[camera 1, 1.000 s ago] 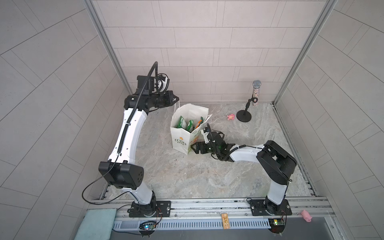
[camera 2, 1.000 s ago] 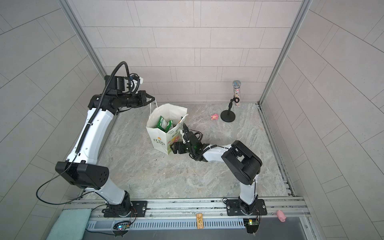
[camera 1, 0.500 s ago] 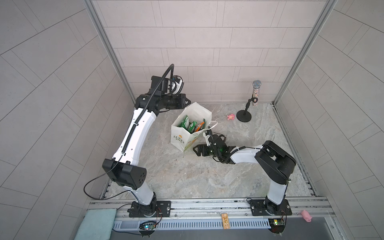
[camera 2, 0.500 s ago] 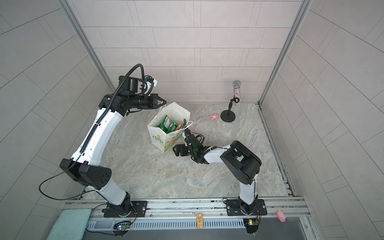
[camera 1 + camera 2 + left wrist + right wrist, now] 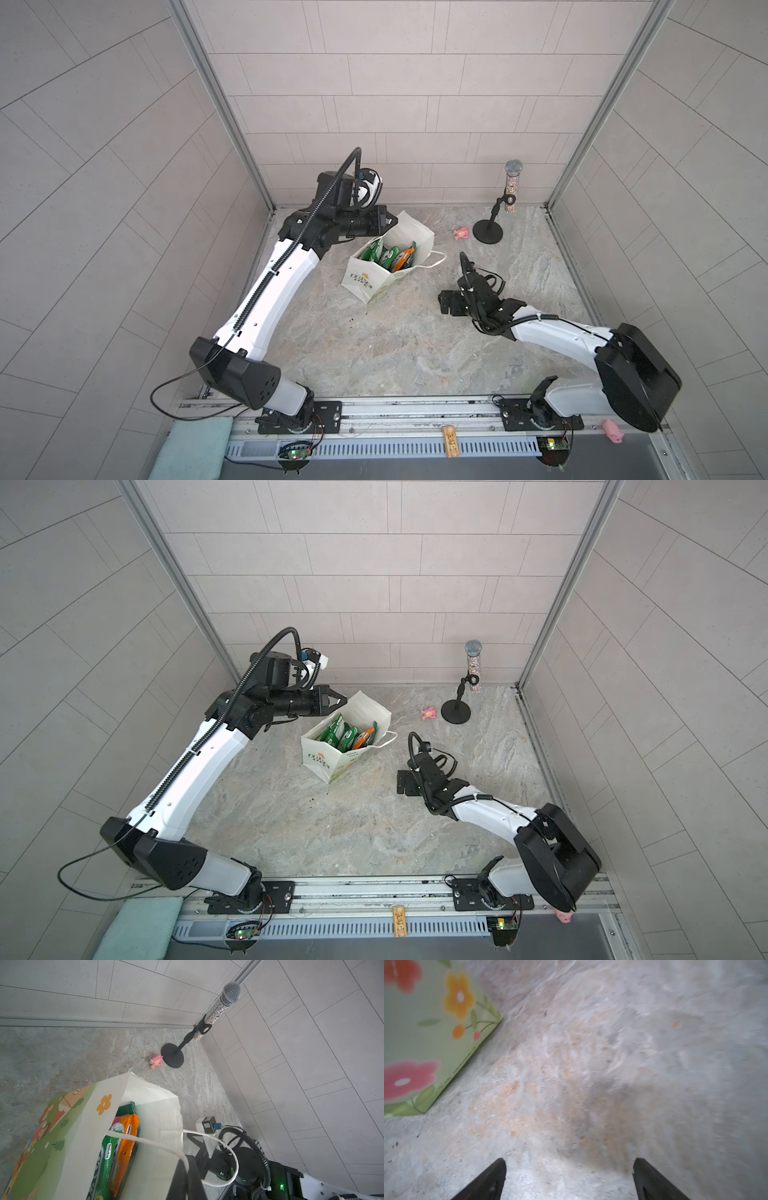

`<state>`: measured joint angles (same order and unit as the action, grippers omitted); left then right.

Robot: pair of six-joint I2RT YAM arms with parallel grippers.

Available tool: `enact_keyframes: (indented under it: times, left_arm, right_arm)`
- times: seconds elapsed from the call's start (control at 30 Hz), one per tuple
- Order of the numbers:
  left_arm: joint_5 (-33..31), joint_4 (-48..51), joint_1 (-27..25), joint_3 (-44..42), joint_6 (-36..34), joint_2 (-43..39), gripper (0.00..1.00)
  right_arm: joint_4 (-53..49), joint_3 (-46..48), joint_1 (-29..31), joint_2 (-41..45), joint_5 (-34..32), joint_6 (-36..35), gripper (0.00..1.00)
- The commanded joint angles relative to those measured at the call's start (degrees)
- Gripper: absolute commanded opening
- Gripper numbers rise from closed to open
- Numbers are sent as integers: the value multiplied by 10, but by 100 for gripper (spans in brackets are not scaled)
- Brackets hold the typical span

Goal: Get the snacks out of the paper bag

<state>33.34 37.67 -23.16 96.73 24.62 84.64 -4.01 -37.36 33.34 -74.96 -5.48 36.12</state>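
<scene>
1 paper bag [image 5: 365, 282] | 4 snacks [image 5: 390, 255] visible inside | left claw [image 5: 388, 220] clenched on its handle [image 5: 145, 1140], arm outstretched | right claw [image 5: 569, 1160] released, low over tabletop [image 5: 395, 353]

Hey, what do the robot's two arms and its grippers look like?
The left arm and right arm have white shells and bulky black joints. A ribbed black conduit runs up the left arm and arches over its wrist; thinner black cables loop at the right wrist. The left gripper and right gripper are black, with tapered fingers.
</scene>
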Motion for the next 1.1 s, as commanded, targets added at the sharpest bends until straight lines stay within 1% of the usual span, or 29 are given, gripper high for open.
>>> enact_keyframes:
  times: [0.0, 0.13, 0.2, 0.37, 0.47, 0.57, 0.7, 0.83, 0.93, 1.07]
  left_arm:
    - [-14, -67, -19, -13, 44, -30, 0]
    - [-34, -113, -37, -50, 79, -47, 0]
    - [-37, -128, -41, -63, 91, -51, 0]
    - [-24, -156, -54, -91, 118, -52, 0]
    - [-25, -163, -66, -103, 132, -54, 0]
    - [-30, -168, -84, -106, 141, -57, 0]
    - [-46, -174, -104, -106, 149, -61, 0]
    - [-58, -187, -124, -110, 154, -57, 0]
    - [-59, -193, -130, -115, 160, -51, 0]
    - [-61, -201, -136, -122, 162, -50, 0]
  right_arm:
    - [-88, -2, -42, 53, -53, -33, 97]
    - [-138, -23, -103, 100, -47, -54, 97]
    - [-160, -39, -122, 117, -42, -68, 97]
    - [-218, -96, -135, 152, -22, -105, 97]
    - [-230, -132, -136, 164, 39, -118, 96]
    - [-228, -163, -135, 168, 119, -122, 95]
    - [-214, -193, -135, 166, 197, -113, 95]
    - [-184, -210, -130, 146, 273, -94, 93]
    - [-156, -209, -113, 126, 312, -79, 89]
    - [-128, -201, -74, 102, 316, -66, 83]
